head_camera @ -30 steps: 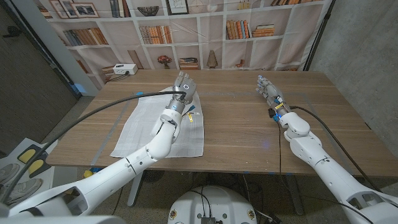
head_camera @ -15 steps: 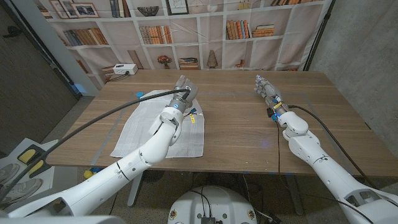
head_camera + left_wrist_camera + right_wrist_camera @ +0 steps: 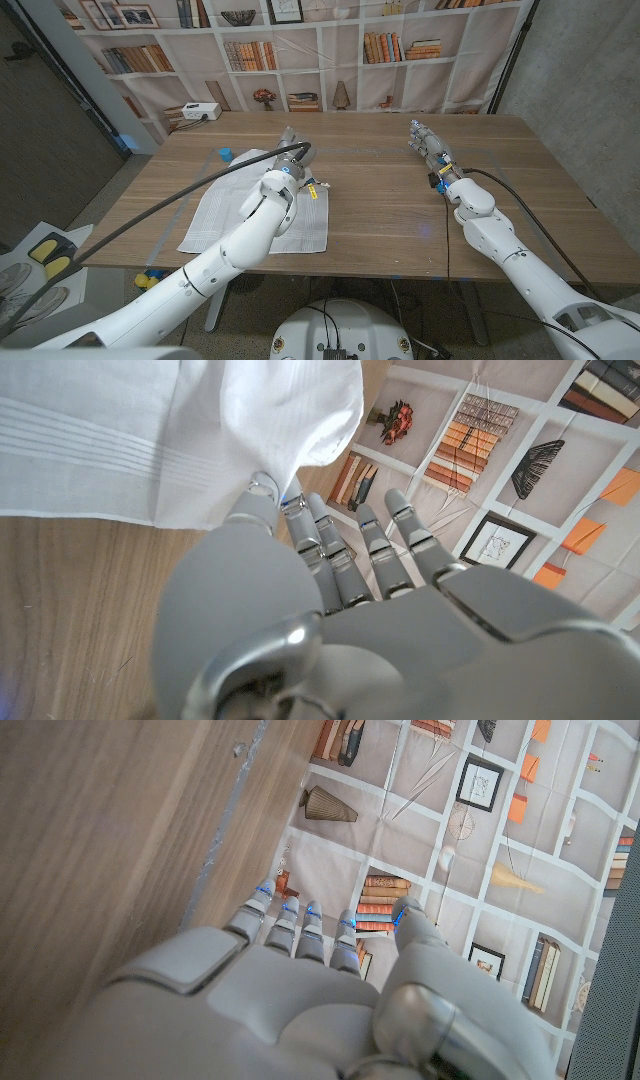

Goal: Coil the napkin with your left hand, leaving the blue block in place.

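Note:
The white napkin [image 3: 250,210] lies spread on the left half of the wooden table [image 3: 380,200]. A small blue block [image 3: 225,155] sits just off the napkin's far left corner. My left hand [image 3: 287,143] is at the napkin's far right edge. In the left wrist view its thumb [image 3: 262,488] and fingers [image 3: 330,560] pinch a raised fold of the napkin [image 3: 290,410]. My right hand [image 3: 425,140] stays over the right side of the table, far from the napkin, fingers straight and apart, holding nothing.
A white box [image 3: 200,112] stands at the table's back left corner. The left arm's black cable [image 3: 170,200] arcs over the napkin's left side. A bookshelf backdrop [image 3: 300,50] stands behind the table.
My left arm has reached further in and the hand has turned, holding the napkin's far edge up. The blue block shows more plainly. My right hand has not moved.

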Available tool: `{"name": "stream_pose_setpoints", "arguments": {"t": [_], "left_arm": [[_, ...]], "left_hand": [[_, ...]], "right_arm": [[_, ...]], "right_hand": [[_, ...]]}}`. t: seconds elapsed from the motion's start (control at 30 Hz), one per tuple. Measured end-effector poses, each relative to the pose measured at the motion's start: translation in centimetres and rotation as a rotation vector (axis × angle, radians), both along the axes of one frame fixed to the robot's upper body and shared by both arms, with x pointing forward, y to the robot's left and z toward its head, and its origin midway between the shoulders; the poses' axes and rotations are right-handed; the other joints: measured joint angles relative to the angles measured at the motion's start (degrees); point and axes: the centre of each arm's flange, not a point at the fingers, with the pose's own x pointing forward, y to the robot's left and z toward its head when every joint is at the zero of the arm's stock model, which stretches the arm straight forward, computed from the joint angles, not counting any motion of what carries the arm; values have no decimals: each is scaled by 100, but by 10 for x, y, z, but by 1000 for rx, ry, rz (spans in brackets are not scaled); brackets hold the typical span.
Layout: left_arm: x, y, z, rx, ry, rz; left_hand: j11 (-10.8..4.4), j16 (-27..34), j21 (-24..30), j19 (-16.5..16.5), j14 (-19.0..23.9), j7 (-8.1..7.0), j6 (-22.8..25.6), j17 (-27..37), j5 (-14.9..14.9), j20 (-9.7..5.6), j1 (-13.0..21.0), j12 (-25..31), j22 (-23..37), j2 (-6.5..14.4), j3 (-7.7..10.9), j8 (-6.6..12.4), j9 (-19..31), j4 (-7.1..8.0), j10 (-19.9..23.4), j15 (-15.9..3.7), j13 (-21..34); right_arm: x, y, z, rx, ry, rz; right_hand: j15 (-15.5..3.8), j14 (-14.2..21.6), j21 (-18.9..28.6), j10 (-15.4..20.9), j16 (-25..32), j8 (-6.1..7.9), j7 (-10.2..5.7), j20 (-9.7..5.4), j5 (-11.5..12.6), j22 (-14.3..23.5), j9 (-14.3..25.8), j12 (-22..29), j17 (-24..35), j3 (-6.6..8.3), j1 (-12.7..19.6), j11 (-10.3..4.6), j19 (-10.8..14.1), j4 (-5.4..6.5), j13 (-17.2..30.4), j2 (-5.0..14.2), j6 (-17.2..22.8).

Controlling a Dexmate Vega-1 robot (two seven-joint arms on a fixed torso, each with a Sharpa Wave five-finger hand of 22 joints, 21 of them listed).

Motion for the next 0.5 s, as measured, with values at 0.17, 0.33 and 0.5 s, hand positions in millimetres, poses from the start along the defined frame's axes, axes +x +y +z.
{"name": "stream_pose_setpoints", "arguments": {"t": [0.17, 0.33, 0.5], "left_arm": [[-4, 1, -4, -1, 43, 32], [-9, 1, -10, -7, 85, 67], [-11, 2, -18, -7, 125, 130]], "left_hand": [[3, 0, 0, 0, 0, 0, 0, 28, 0, 0, -13, -45, 0, -14, 23, -15, -13, 23, 2, 0, 0], [4, 0, 0, 0, 0, -1, 0, 28, 0, 0, -13, -44, 0, -13, 23, -21, -16, 23, 2, 0, 0], [13, 0, 0, 2, 0, -23, -22, 54, 0, 1, -14, -84, 0, -10, 23, -38, 17, 23, -6, 0, -1]], "right_arm": [[0, 2, 2, -3, -2, 1], [2, 3, 4, -5, -2, 3], [3, 5, 4, -8, 0, 5]], "right_hand": [[-11, 11, 0, 0, 0, 0, 0, 0, 0, 0, 0, 0, 0, 0, -16, 0, 0, 0, 0, 16, 0], [-11, 10, 0, 0, 0, 0, 0, -25, 0, 0, 0, 0, 0, 4, -21, 0, 25, 4, 0, 21, 0], [-11, 11, 0, 0, 0, 0, 0, -29, 0, 0, 0, 0, -1, 0, -21, 0, 29, 50, 0, 21, 0]]}}
